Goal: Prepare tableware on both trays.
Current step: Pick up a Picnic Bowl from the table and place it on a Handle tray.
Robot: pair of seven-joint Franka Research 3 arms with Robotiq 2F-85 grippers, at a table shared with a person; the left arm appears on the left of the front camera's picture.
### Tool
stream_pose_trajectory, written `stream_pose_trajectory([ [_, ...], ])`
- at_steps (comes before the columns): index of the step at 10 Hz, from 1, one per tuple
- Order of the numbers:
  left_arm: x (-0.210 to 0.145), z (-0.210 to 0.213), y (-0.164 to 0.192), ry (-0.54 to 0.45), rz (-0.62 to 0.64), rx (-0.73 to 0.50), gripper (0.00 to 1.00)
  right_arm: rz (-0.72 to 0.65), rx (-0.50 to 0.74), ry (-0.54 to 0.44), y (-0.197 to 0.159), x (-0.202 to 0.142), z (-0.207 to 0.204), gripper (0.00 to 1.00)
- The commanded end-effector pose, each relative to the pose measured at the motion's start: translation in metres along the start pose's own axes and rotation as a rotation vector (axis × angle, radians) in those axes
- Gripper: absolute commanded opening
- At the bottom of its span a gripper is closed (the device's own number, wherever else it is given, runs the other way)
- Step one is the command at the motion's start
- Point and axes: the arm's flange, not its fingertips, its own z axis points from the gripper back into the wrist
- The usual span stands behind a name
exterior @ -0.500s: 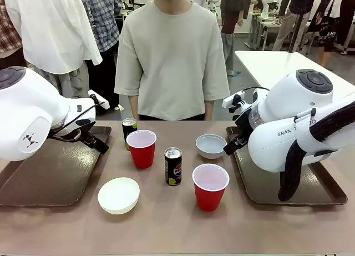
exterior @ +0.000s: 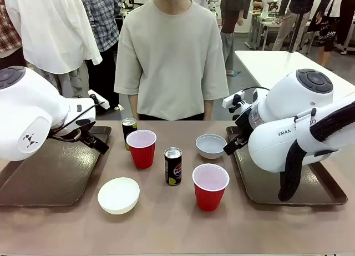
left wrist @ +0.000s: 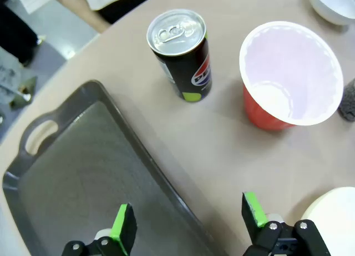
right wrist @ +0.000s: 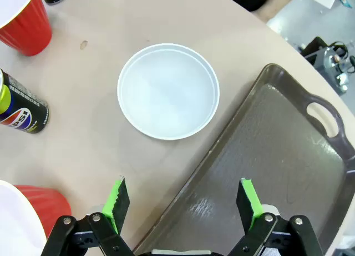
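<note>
Tableware has not moved: cups (exterior: pixel 142 148), bowls (exterior: pixel 118 195) and cans (exterior: pixel 173 166) stand on the desk (exterior: pixel 166 228), left tray (exterior: pixel 50 178) and right tray (exterior: pixel 258 184) bare. Left gripper (left wrist: pixel 188 217) and right gripper (right wrist: pixel 182 199) hang spread, so loading is not begun.

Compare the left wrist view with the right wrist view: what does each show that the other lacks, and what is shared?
Left wrist view: the open left gripper at the left tray, and the cream bowl. Right wrist view: the open right gripper at the right tray, and the near red cup. Both: the grey-white bowl, the far red cup and the Pepsi can beside it.
</note>
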Motion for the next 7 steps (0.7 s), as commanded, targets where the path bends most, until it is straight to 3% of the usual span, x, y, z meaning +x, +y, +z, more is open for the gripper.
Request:
stream_pose_trajectory([
  [1,-0.0001,0.0,0.0003,0.0,0.001,0.0,1.0,0.0,0.0,0.0,0.0001,0.0,0.0,1.0],
  [7,-0.0001,0.0,0.0003,0.0,0.001,0.0,1.0,0.0,0.0,0.0,0.0001,0.0,0.0,1.0],
])
